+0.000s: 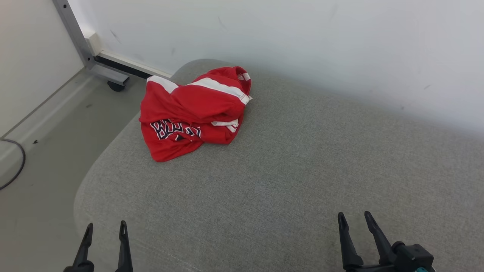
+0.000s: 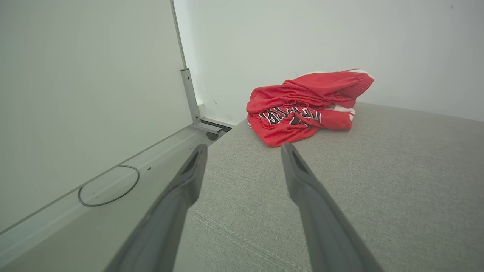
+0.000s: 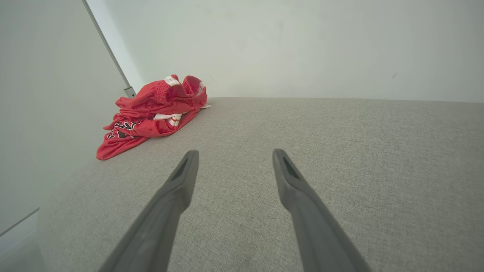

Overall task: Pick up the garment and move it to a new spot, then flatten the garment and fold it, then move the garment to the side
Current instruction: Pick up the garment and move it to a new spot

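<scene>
The left gripper (image 1: 106,226) and the right gripper (image 1: 354,216) both stand spread and empty, low over the near edge of the grey cushion (image 1: 287,177). Well ahead, at the cushion's far left corner by the wall (image 1: 340,45), the red garment (image 1: 193,113) lies crumpled (white stripes, dark lettering). The pick-up step looks not yet begun; next calls for a reach forward and left to pinch a raised fold.

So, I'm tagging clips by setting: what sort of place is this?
Probably an indoor test room: a grey upholstered cushion by a plain white wall, with a wheeled metal frame beside it.
</scene>
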